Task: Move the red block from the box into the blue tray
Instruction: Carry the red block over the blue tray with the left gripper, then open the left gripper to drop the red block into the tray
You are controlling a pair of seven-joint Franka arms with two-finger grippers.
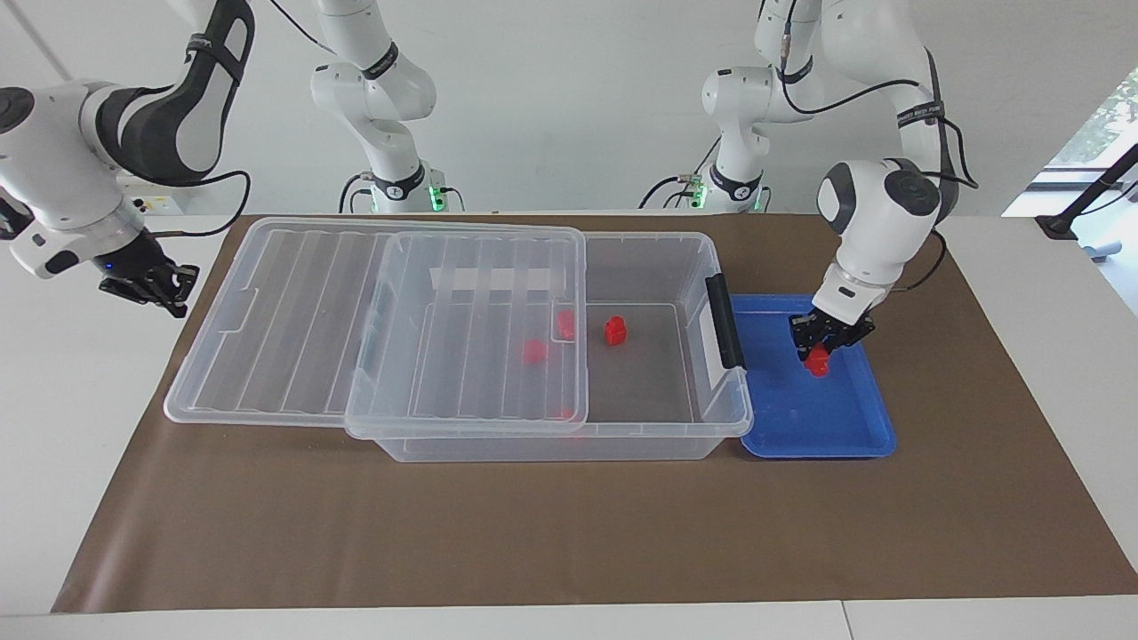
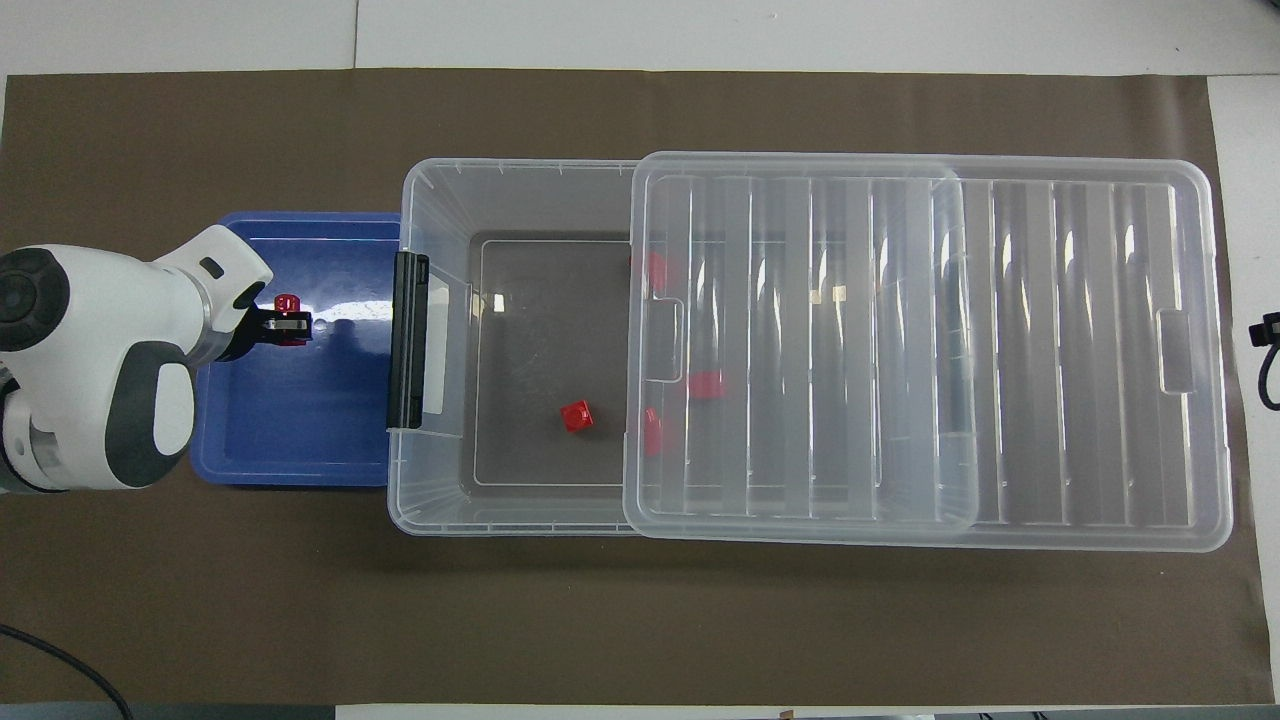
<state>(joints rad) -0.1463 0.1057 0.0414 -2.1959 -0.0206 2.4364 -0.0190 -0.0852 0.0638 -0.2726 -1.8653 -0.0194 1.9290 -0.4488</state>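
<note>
Facing view: left pincer (image 1: 823,345) low in blue tray (image 1: 849,440), pinching red block (image 1: 817,362) poking straight down from fingertips; right pincer (image 1: 151,286) parked off-mat, fingers unreadable.

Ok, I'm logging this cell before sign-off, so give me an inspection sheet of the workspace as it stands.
Surface: brown mat over a white table.
Job's things: box with its lid slid toward the right arm's end, half uncovering it; one red block in the uncovered part, about three more under the lid; blue tray against the box's handle end, with a red block in it.
Clutter: nothing seen.
Grippers: left gripper low in the tray, at that block, gripping it. Right gripper waits off the mat's right-arm end.
Cables: black cables along both arms.
Surroundings: white wall, window at one edge.
</note>
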